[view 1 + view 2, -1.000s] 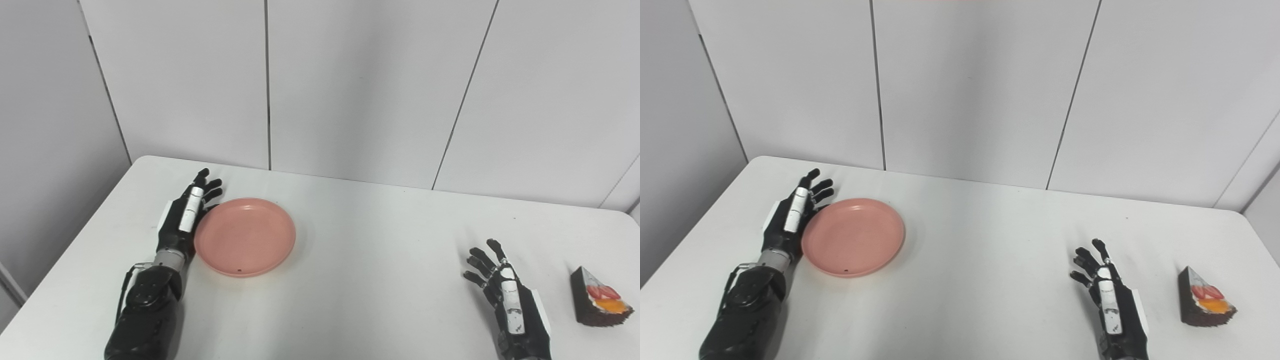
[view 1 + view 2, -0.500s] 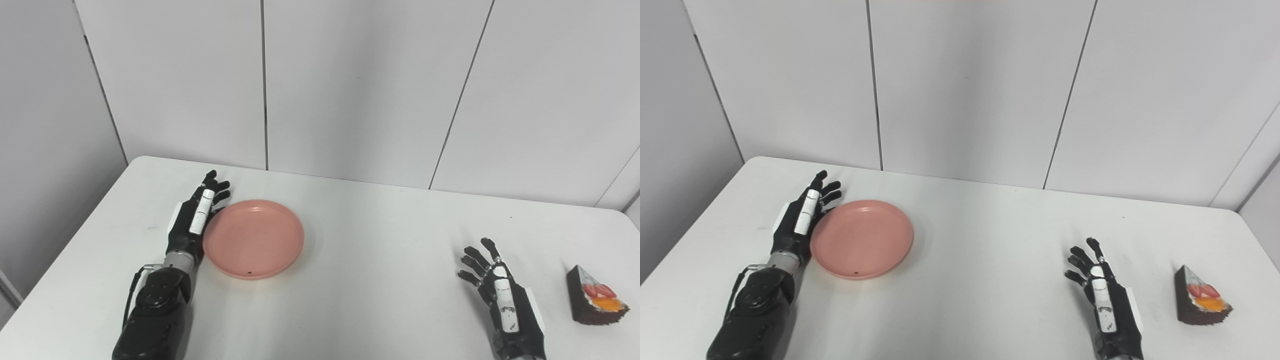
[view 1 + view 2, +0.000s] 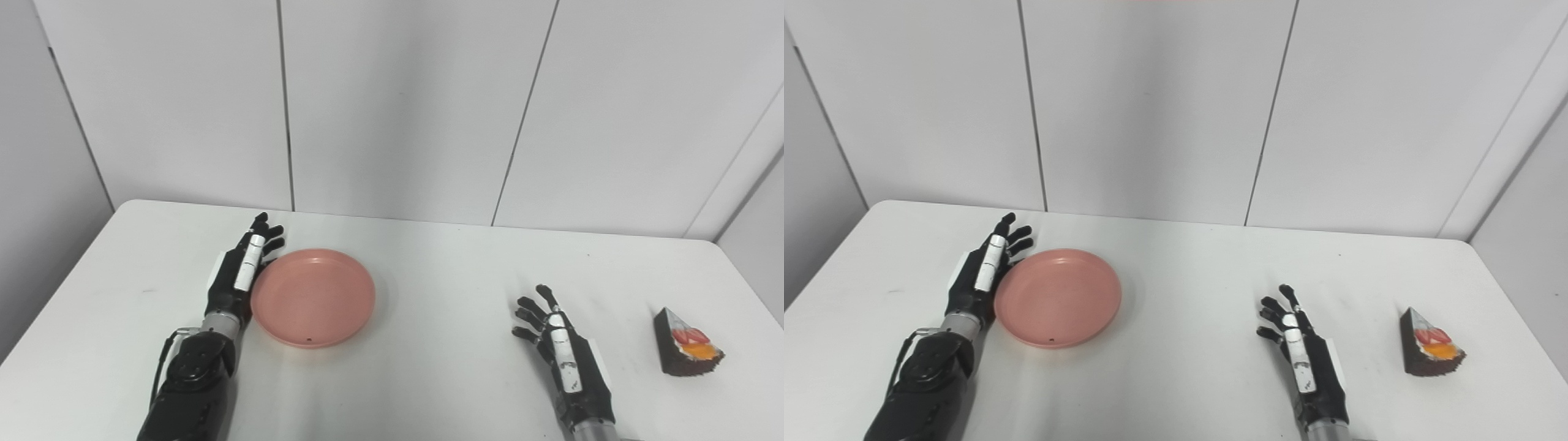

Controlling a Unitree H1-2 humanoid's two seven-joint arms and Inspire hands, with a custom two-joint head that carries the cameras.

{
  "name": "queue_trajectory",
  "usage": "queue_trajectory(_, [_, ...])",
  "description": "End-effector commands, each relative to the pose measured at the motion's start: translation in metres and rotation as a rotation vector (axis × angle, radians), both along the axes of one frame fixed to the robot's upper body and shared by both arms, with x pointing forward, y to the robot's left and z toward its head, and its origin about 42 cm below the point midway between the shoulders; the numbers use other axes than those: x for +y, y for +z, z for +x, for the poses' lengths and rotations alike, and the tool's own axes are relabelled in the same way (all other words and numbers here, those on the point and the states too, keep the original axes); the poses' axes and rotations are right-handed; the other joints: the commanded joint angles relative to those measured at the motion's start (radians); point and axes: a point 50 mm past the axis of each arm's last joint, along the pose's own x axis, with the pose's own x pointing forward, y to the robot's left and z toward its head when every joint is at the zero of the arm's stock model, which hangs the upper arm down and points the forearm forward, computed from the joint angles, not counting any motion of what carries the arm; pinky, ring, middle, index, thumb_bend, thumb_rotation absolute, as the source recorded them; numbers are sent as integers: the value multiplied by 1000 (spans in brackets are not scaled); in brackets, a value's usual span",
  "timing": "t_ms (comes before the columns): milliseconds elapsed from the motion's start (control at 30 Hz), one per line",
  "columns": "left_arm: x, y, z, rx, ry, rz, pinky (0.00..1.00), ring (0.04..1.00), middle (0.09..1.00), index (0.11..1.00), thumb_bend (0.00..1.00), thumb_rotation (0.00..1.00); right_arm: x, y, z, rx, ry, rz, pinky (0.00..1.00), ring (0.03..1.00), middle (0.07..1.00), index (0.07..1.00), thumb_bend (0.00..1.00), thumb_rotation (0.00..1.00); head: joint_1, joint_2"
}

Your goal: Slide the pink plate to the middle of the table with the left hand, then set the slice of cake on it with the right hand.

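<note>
The pink plate (image 3: 313, 296) lies flat on the white table (image 3: 441, 269), left of the middle. My left hand (image 3: 239, 275) is open, fingers straight, its edge pressed against the plate's left rim. My right hand (image 3: 560, 355) is open with fingers spread, resting near the table's front right. The slice of cake (image 3: 685, 350), dark with red and orange fruit on top, sits on the table to the right of my right hand, a hand's width apart. In the right eye view the plate (image 3: 1058, 297) and the cake (image 3: 1428, 351) show the same way.
White wall panels (image 3: 392, 104) stand behind the table's far edge. The table's right edge runs close past the cake. A small dark mark (image 3: 147, 290) is on the table left of my left hand.
The camera has panned right, shifting the whole picture left. My left hand has pushed the plate a little to the right across the table. The right hand and cake hold still.
</note>
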Motion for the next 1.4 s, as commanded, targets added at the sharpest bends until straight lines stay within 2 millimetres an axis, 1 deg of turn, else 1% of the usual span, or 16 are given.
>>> queue_trajectory(0, [-20,6,6,8,-62,-6,689,856,864,917,832,904,8,-14,-11,52,-7,9,753,830,833,927,770,956,-4,2])
queue_trajectory(100, [-29,6,7,20,-64,-63,694,850,857,910,828,896,13,-13,-11,53,-8,2,745,826,833,927,753,962,-41,7])
queue_trajectory(133, [-30,6,7,23,-66,-76,700,851,856,907,826,894,14,-13,-11,53,-8,1,744,825,832,925,748,964,-41,7])
queue_trajectory(200, [-36,4,7,31,-72,-89,709,850,855,905,826,896,18,-13,-11,54,-8,-5,748,828,833,923,740,968,-71,11])
queue_trajectory(300, [-45,3,5,39,-95,-108,723,853,845,903,839,887,22,-12,-12,56,-10,-11,753,832,837,923,741,977,-95,15])
queue_trajectory(400, [-53,0,3,45,-115,-117,722,853,843,905,839,881,25,-12,-12,58,-13,-15,754,833,836,923,735,986,-116,22])
queue_trajectory(500, [-60,-2,2,51,-126,-122,729,857,845,908,817,878,28,-10,-13,58,-10,-25,756,835,836,925,728,994,-131,24])
queue_trajectory(733, [-75,-8,-3,53,-159,-113,738,860,849,912,790,902,31,-9,-14,61,-10,-54,745,836,838,929,742,1000,-174,29])
queue_trajectory(867, [-81,-13,-8,50,-170,-102,753,876,866,922,801,871,32,-8,-13,64,-7,-63,754,840,842,937,725,988,-194,29])
queue_trajectory(1000, [-84,-17,-14,54,-173,-109,773,885,874,923,806,857,31,-9,-12,72,-7,-74,757,842,842,941,702,989,-198,28])
queue_trajectory(1133, [-87,-19,-15,53,-167,-98,771,890,876,923,808,869,28,-9,-10,84,-10,-87,757,845,844,943,691,995,-186,21])
queue_trajectory(1167, [-88,-21,-15,54,-168,-102,773,890,877,926,802,870,27,-10,-10,80,-11,-90,752,842,844,944,675,996,-183,17])
queue_trajectory(1267, [-91,-26,-15,66,-171,-124,779,889,875,927,793,867,24,-13,-10,29,-21,-117,730,834,845,949,665,999,-179,10])
queue_trajectory(1300, [-91,-28,-15,71,-171,-130,781,889,871,924,792,863,22,-14,-10,-3,-32,-131,712,825,845,951,663,1000,-175,2])
queue_trajectory(1333, [-92,-29,-15,75,-170,-132,785,888,866,924,797,859,22,-15,-11,-29,-42,-143,688,810,841,946,672,997,-175,2])
queue_trajectory(1367, [-92,-31,-15,77,-169,-134,786,886,861,924,809,856,21,-15,-12,-54,-57,-160,684,807,843,934,680,985,-171,-3])
